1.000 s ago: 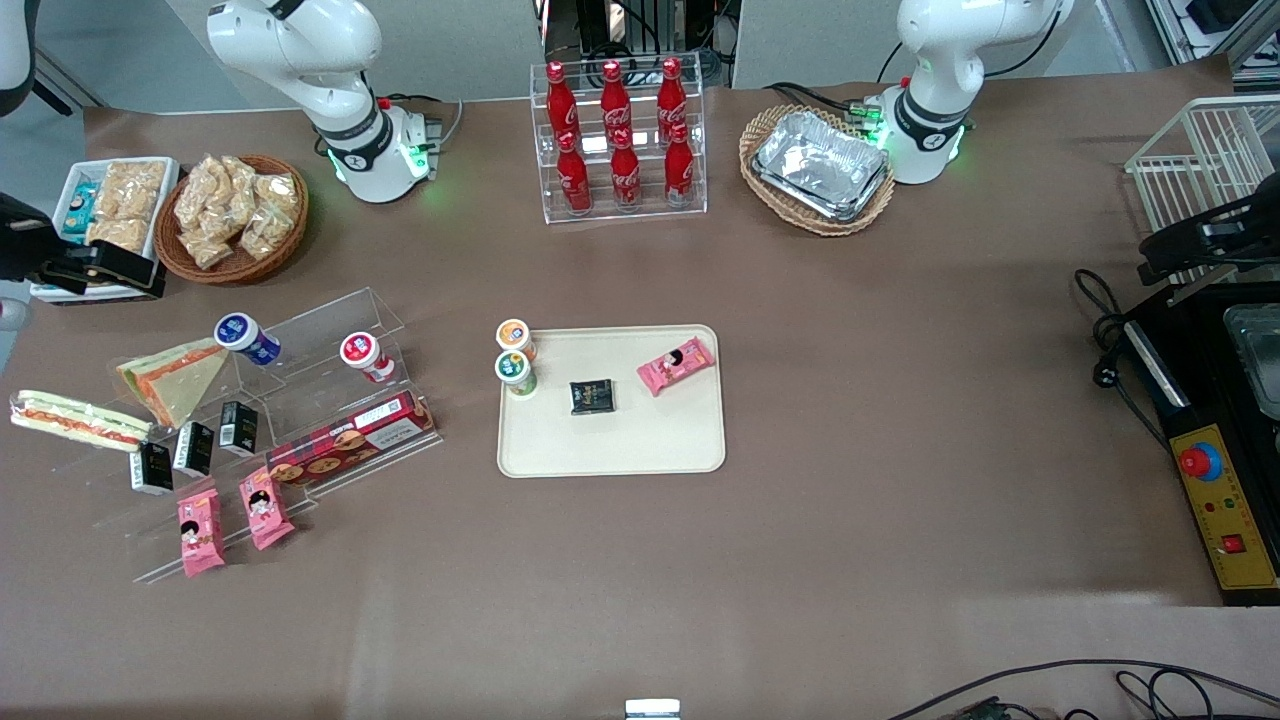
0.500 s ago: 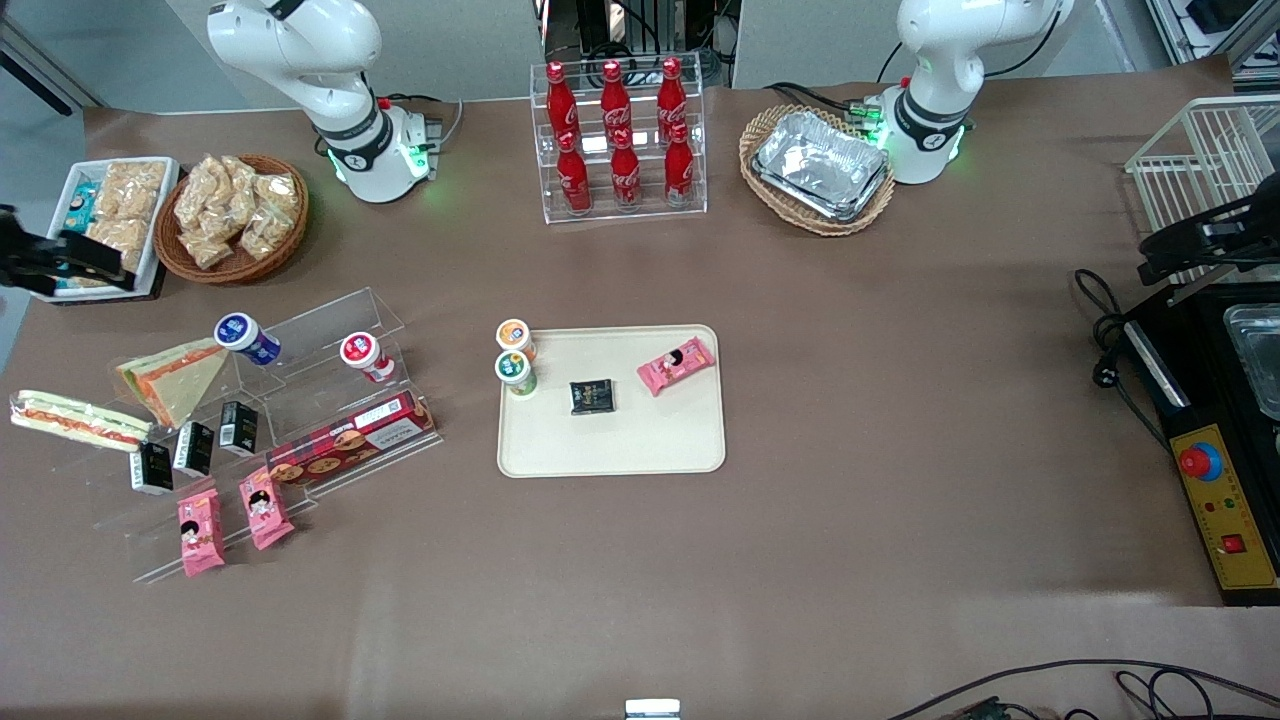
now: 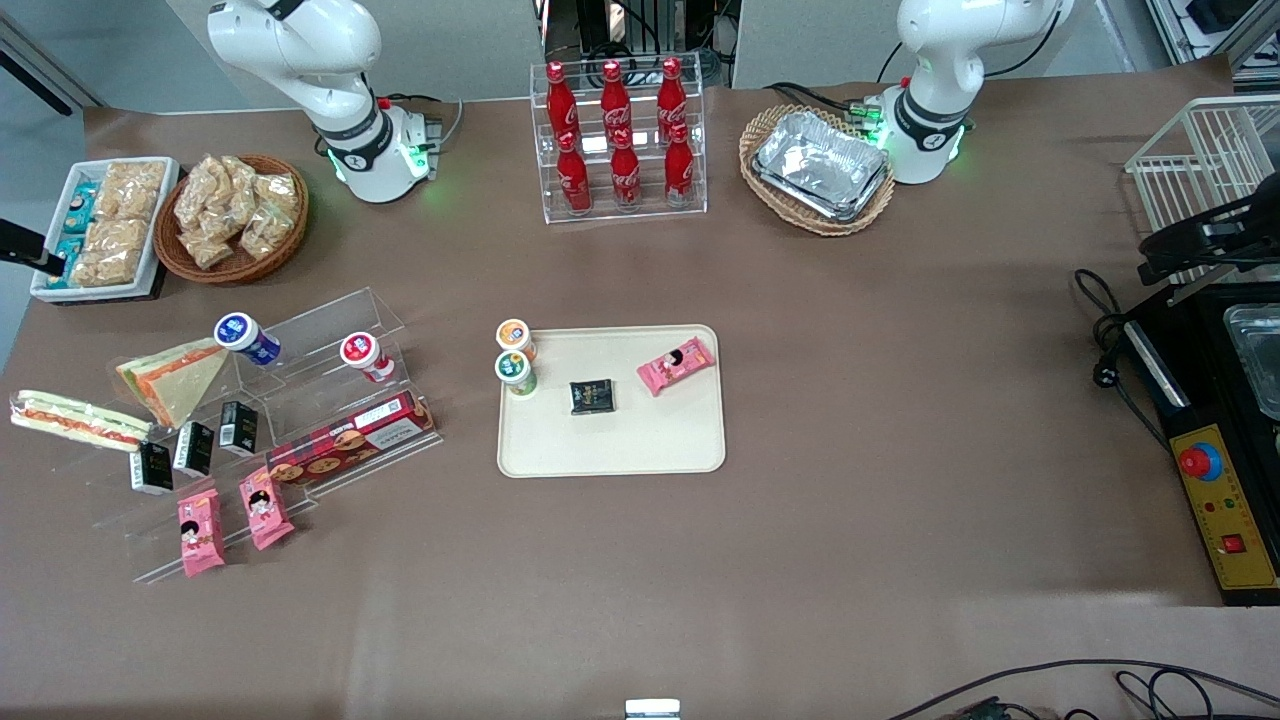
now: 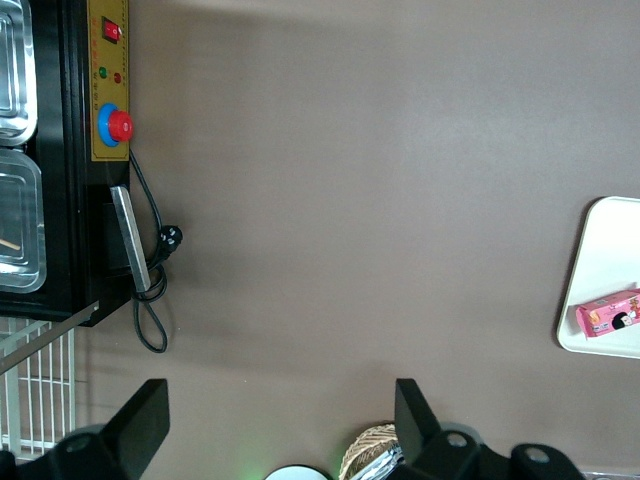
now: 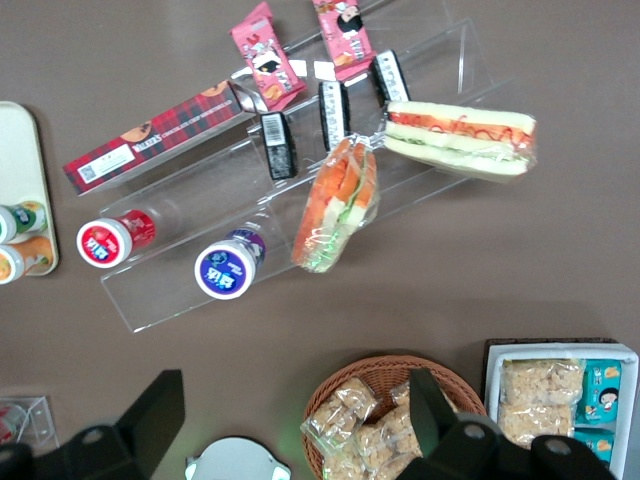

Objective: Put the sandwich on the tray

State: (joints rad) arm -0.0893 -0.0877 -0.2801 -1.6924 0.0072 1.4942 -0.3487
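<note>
The sandwich [image 3: 75, 420] [image 5: 460, 140] is long, clear-wrapped, with white bread and a red-orange stripe. It lies on the clear acrylic stand [image 3: 300, 400] toward the working arm's end of the table. The cream tray [image 3: 610, 445] [image 5: 20, 180] [image 4: 605, 255] sits mid-table, holding two small cups [image 3: 515, 355], a black packet [image 3: 591, 396] and a pink snack pack [image 3: 676, 366]. My gripper [image 5: 290, 412] hangs open and empty high above the table near the wicker snack basket [image 5: 390, 410]. It is farther from the front camera than the sandwich. Only a black tip of it [image 3: 25, 248] shows in the front view.
A triangular wedge sandwich [image 3: 178, 378] [image 5: 335, 205] leans beside the long one. The stand also carries two round cups [image 5: 228, 268], black packets [image 3: 195, 445], a red plaid box [image 3: 350, 440] and pink packs [image 3: 230, 520]. A white snack bin [image 3: 105, 225], cola bottles [image 3: 620, 130] and foil trays [image 3: 820, 165] line the back.
My gripper has slid from over the white snack bin toward the working arm's end of the table, almost leaving the front view. Nothing on the table has moved.
</note>
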